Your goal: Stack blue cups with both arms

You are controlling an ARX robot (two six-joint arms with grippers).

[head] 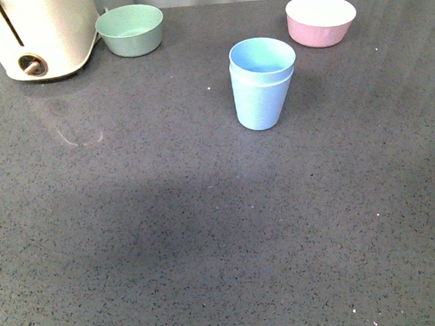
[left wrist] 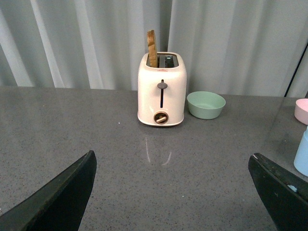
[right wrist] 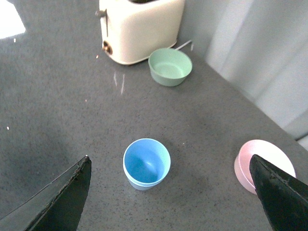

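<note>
Soft, even light fills all three sharp views, leaving a broad dim shadow across the lower left of the gray table in the front view and a faint reflection below the cream toaster.

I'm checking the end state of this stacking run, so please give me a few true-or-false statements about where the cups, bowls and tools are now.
1. One of the blue cups sits nested inside the other, upright on the countertop. True.
2. The left tool is clamped on a cup. False: its fingers are spread wide apart with only bare counter between them.
3. The green bowl stands beside the toaster. True.
4. The pink bowl is stacked on the cups. False: it rests on the counter apart from them, further back.
5. The right tool is open, looking down on the cups. True.
6. The toaster is empty. False: a slice of toast stands in it.
</note>
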